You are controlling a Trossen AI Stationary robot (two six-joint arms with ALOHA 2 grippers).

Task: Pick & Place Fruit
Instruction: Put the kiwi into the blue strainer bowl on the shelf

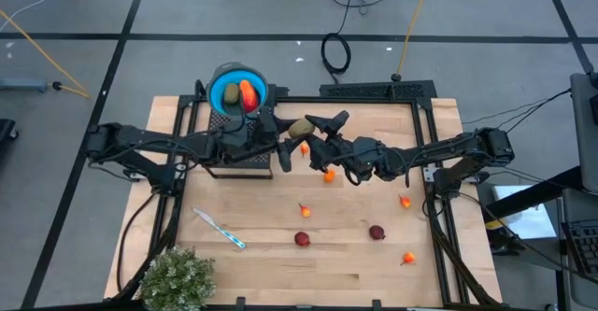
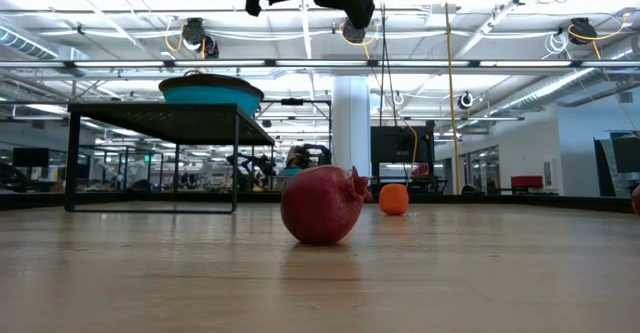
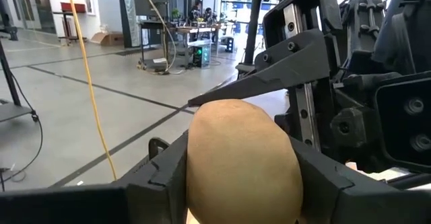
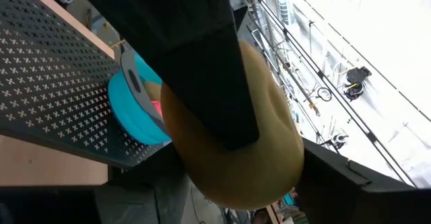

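Taking the round blue plastic bowl [image 1: 237, 92] on its black perforated metal stand [image 1: 245, 152] as the landmark, the bushy green plant [image 1: 177, 278] sits far in front of it at the light wooden bench's [image 1: 262, 246] near-left corner, and the thin blue-and-white stick [image 1: 219, 228] lies between the two. The bowl holds an olive-brown oval and a red-orange piece [image 1: 249, 94]. Just right of the bowl, the left gripper [image 1: 284, 135] has its fingers [image 3: 161, 177] closed on a tan oval fruit [image 1: 300, 127]. The right gripper [image 1: 320, 124] meets it there, fingers [image 4: 215, 69] pressed on the same fruit. Farther right and in front lie small orange balls [image 1: 329, 175] and dark red rounds [image 1: 377, 232].
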